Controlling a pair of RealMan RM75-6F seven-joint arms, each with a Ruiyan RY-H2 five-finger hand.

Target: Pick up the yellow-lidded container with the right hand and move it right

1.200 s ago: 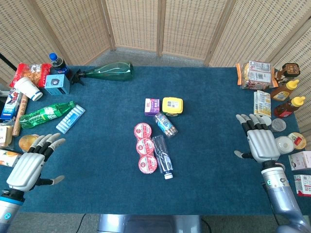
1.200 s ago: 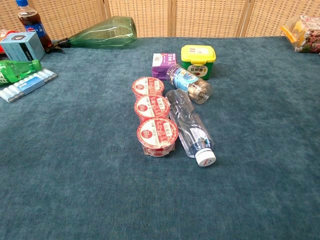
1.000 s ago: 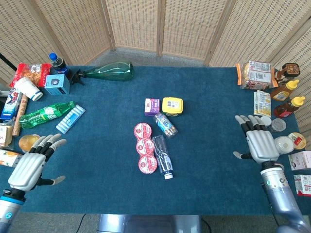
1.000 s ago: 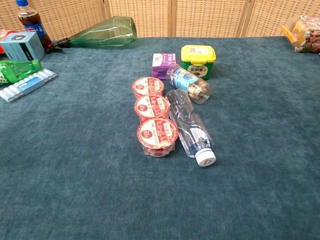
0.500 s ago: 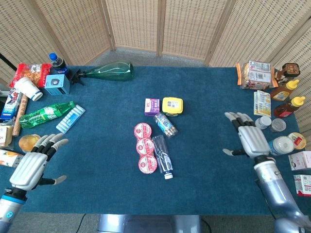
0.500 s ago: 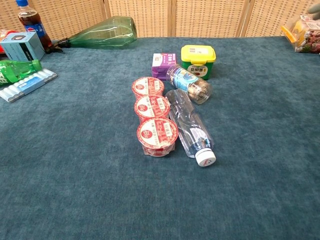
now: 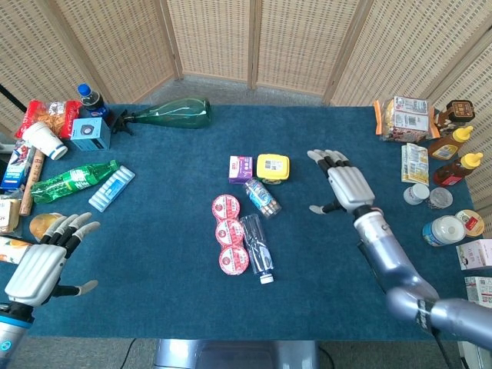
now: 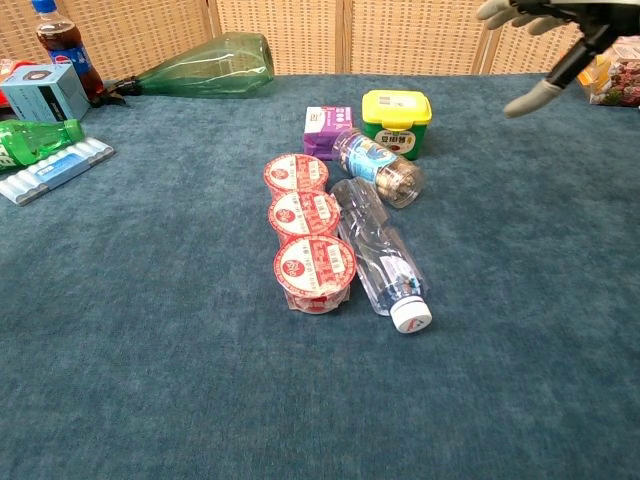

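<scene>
The yellow-lidded container (image 7: 273, 167) (image 8: 398, 120), green below its lid, stands on the blue table behind a small lying jar (image 7: 262, 197) (image 8: 379, 167) and right of a purple box (image 7: 241, 168) (image 8: 326, 131). My right hand (image 7: 344, 184) (image 8: 548, 38) hovers open to the right of the container, fingers spread, apart from it. My left hand (image 7: 40, 265) is open at the table's front left, far from the container; the chest view does not show it.
Three red-lidded cups (image 7: 228, 232) (image 8: 308, 240) and a clear bottle (image 7: 256, 247) (image 8: 381, 253) lie in front of the container. Sauce bottles (image 7: 455, 150), jars (image 7: 443, 229) and packets (image 7: 405, 118) crowd the right edge. Bottles and snacks (image 7: 73, 181) fill the left side.
My right hand has swept from the table's right edge leftward and away from me toward the container, and now shows in the chest view. The left hand has stayed almost still.
</scene>
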